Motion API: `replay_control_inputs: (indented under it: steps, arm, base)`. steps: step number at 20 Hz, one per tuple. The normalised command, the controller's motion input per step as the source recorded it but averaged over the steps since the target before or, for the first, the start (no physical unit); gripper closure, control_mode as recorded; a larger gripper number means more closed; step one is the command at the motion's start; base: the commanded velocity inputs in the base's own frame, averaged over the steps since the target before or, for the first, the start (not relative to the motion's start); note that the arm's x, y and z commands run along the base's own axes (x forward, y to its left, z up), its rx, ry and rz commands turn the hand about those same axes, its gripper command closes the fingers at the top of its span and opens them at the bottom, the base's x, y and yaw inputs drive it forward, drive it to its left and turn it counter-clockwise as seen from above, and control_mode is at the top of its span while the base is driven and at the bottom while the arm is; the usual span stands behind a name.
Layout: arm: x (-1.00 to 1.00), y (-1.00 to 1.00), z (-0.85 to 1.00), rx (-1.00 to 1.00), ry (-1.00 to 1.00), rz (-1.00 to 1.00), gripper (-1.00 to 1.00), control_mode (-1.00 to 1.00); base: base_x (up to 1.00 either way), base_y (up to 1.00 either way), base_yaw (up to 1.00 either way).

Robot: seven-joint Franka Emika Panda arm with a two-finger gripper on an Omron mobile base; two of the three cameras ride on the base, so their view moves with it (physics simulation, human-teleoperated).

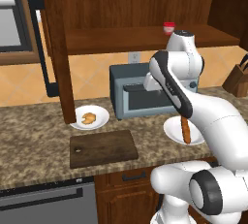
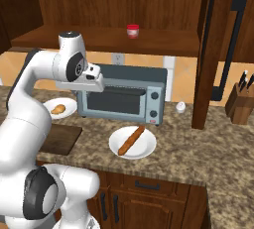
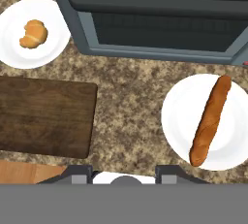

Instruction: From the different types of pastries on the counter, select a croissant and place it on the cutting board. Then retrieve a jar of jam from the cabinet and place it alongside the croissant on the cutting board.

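Far left in left base view: cabinet door (image 1: 57,48) w/ long black handle (image 1: 41,43) stands open, its lower edge just above the counter (image 1: 29,136). Next, a white plate (image 1: 99,120) holds the croissant (image 1: 88,118), sitting on the granite just behind the cutting board (image 1: 102,148); board lies flat near the counter's front edge, nothing on it. Hand view shows same layout: croissant (image 3: 33,34) on its plate upper left, board (image 3: 46,116) below it, apart from the plate. Centre: grey toaster oven (image 1: 133,92) against the backsplash, door closed. Above it on the cabinet shelf (image 1: 121,39) stands the jar of jam (image 1: 169,27), upright, red lid, well apart from everything on the counter. Arm's hand hangs over the counter in front of the oven; gripper (image 3: 123,175) only peeks in at the bottom of hand view, two dark tips w/ a gap between, nothing between them, so jaws look apart. Right of centre: second white plate (image 3: 177,116) w/ the stick pastry (image 3: 209,120) lying diagonally across it. Far right: knife block (image 2: 240,105) on the counter, small white shaker (image 2: 181,106) just right of the oven.
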Motion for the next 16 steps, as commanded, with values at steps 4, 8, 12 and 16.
replay_control_inputs:
  steps: [4, 8, 12, 16]
  arm:
    - [0.0, 0.0, 0.0, 0.0, 0.0, 0.0, -1.0, -1.0]
    - [-0.33, 0.38, -0.32, 0.0, 0.04, 0.0, -1.0, -1.0]
    - [-0.04, 0.55, -0.41, 0.04, 0.24, 0.01, -1.0, -1.0]
    - [-0.07, 0.94, -0.46, 0.06, 0.08, 0.0, -1.0, -1.0]
  base:
    - [0.0, 0.0, 0.0]
    - [0.0, 0.0, 0.0]
    - [0.0, 0.0, 0.0]
    - [0.0, 0.0, 0.0]
